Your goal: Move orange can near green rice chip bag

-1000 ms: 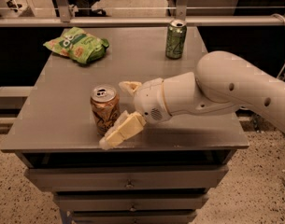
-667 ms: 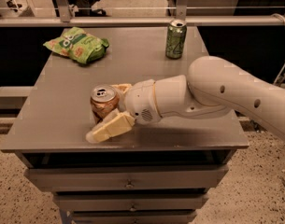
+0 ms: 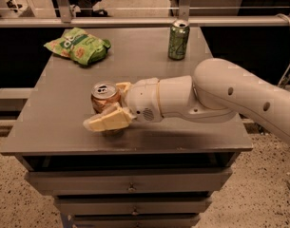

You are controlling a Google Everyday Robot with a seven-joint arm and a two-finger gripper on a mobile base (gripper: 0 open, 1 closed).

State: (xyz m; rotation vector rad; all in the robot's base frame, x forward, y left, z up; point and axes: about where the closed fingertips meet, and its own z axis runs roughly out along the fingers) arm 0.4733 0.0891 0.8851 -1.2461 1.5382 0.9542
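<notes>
**Pincer.** The pincer (image 3: pixel 105 107) sits at the front-left part of the bench (image 3: pixel 192 132), closing around the orange can (image 3: pixel 104 95). The near finger (image 3: pixel 109 120) lies across the lower front of the can. The far finger is at the side of the can turned away from the camera. Both are cream-coloured.

**Orange can.** The orange can stands upright between the fingers, with its silver top and pull tab exposed. Its base is hidden behind the near finger, so contact with the bench cannot be confirmed.

**Arm.** The white arm (image 3: pixel 220 94) reaches the can from its right, running roughly level above the bench and leaving the view at the right edge.

**Other items, located from the orange can.**
- The green rice chip bag (image 3: pixel 79 44) lies flat behind the can and slightly to its left, well apart from it, near the far-left corner of the bench.
- The green can (image 3: pixel 178 40) stands upright behind the orange can and to its right, well apart from it, near the far edge.
- Drawer fronts (image 3: pixel 130 182) sit directly below the can, under the bench top.
- A metal rail (image 3: pixel 135 22) runs across behind the bench, beyond the bag and the green can.
</notes>
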